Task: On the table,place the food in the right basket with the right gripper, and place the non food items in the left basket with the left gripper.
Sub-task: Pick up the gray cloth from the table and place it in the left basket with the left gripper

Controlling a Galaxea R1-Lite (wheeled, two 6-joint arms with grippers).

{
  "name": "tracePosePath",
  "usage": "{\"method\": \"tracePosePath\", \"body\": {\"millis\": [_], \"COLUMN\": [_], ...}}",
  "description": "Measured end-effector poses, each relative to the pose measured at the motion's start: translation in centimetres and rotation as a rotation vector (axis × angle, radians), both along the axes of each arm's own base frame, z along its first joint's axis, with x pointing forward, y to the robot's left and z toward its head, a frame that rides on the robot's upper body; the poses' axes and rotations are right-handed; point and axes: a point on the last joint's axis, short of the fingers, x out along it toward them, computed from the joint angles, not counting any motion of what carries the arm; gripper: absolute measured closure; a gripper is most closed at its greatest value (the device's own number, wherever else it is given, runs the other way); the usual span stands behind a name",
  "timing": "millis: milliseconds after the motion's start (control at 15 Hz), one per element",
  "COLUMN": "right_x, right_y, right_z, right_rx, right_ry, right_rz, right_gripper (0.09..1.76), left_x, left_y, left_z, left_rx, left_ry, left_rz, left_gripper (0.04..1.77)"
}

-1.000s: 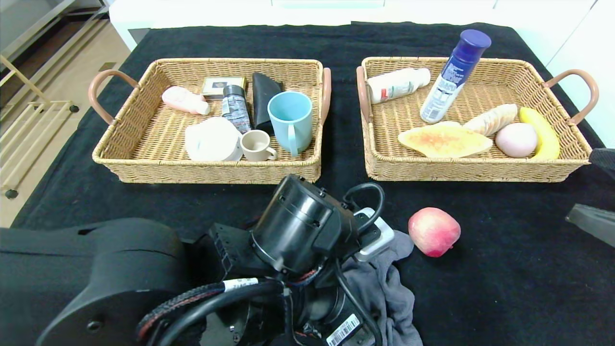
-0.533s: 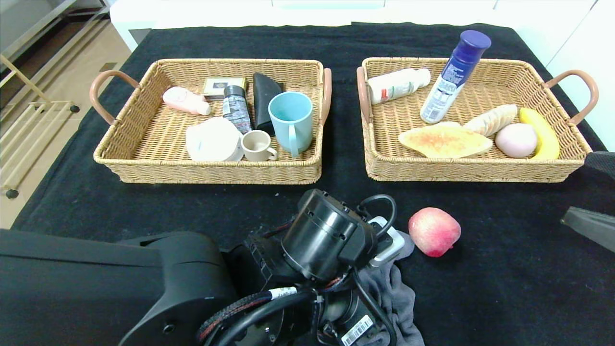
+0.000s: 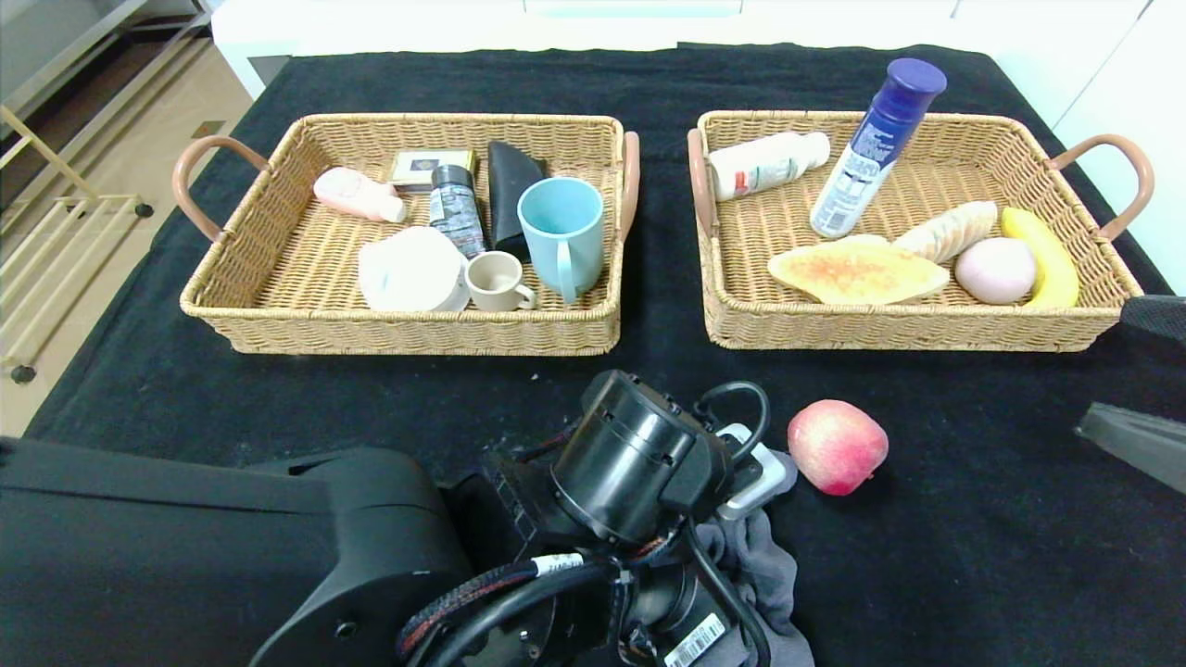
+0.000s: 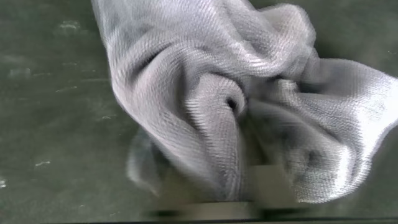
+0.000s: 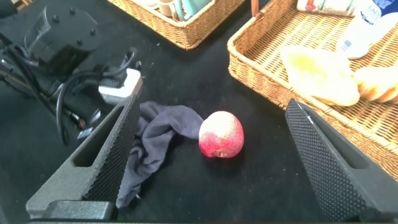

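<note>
The left end effector is down at the near edge of the desk, right on top of a crumpled grey cloth. Its wrist view shows folds bunched up tight between the fingers, so it looks clamped shut on the cloth. That makes sense: cloth is no food, so it belongs to this arm and to the left basket, which already holds cups, a blue mug and other small bits. A pinch on the gathered middle should lift the whole rag in one go.

Just beside the cloth, apart from it, sits the apple, on bare desk in front of the right basket. That one is food, waiting for the other arm.

The right end effector hangs off at the desk's right edge, fingers spread wide and empty, with the apple framed between them from afar. It is probably staying clear until the left arm moves away. The right basket has a banana, bread and two bottles in it.
</note>
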Motion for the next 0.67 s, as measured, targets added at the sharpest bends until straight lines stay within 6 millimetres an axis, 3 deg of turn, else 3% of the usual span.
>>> {"method": "tracePosePath", "body": {"millis": [667], "right_x": [0.13], "right_y": [0.09], "right_z": [-0.12], "right_rx": [-0.003], "right_ry": [0.006], "right_rz": [0.003], "right_gripper": [0.14], "left_x": [0.04], "left_y": [-0.03], "left_z": [0.09], "left_rx": [0.005], "left_ry": [-0.004], "left_rz": [-0.001], "left_gripper": [1.60]}}
